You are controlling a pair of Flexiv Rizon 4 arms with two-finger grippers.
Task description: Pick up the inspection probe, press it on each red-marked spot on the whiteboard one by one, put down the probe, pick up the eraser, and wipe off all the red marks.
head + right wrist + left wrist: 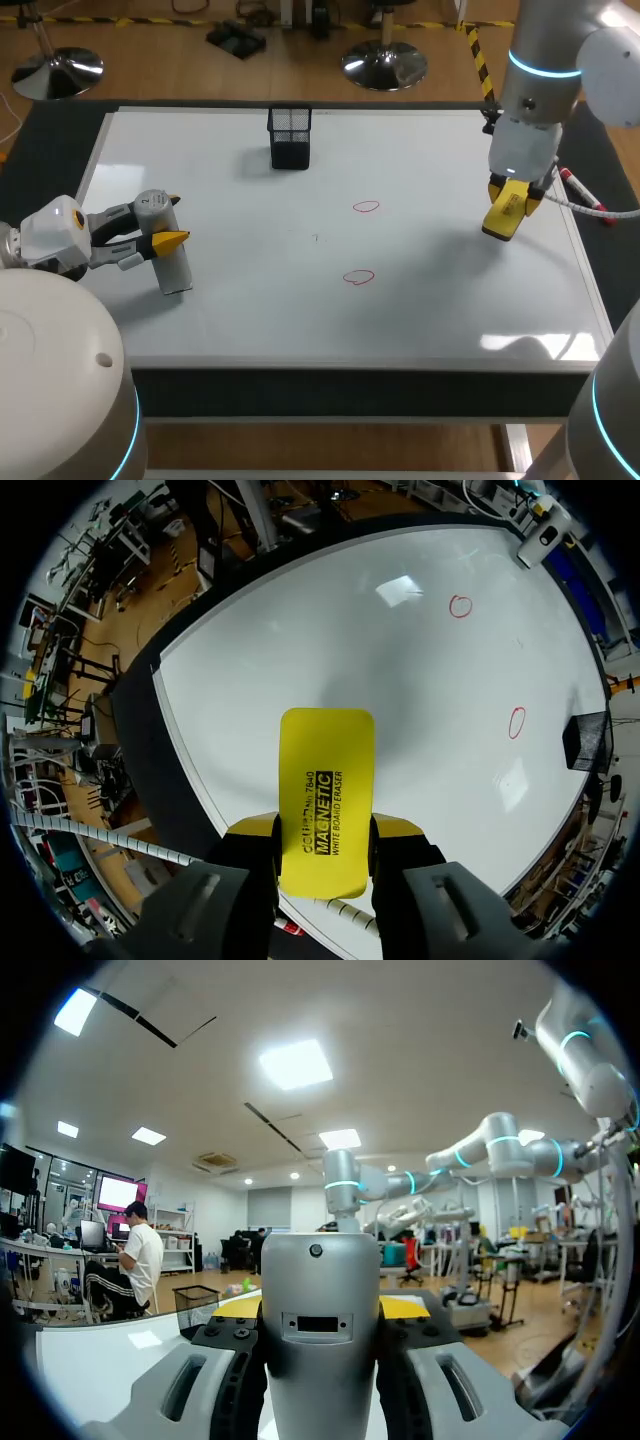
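The grey cylindrical probe (168, 258) stands nearly upright at the left of the whiteboard (300, 320), its lower end down at the board. My left gripper (166, 222) is shut on its upper part. In the left wrist view the probe (320, 1330) fills the gap between the fingers. My right gripper (512, 200) hangs above the board's right side, shut on the yellow eraser (503, 216), which sticks out ahead of the fingers (325, 790). Two red rings are drawn mid-board, one farther (366, 207) and one nearer (358, 277); both also show in the right wrist view (460, 606) (516, 722).
A black mesh pen holder (290, 137) stands at the back of the board. A red marker (582, 195) lies on the dark table just past the board's right edge, next to my right arm.
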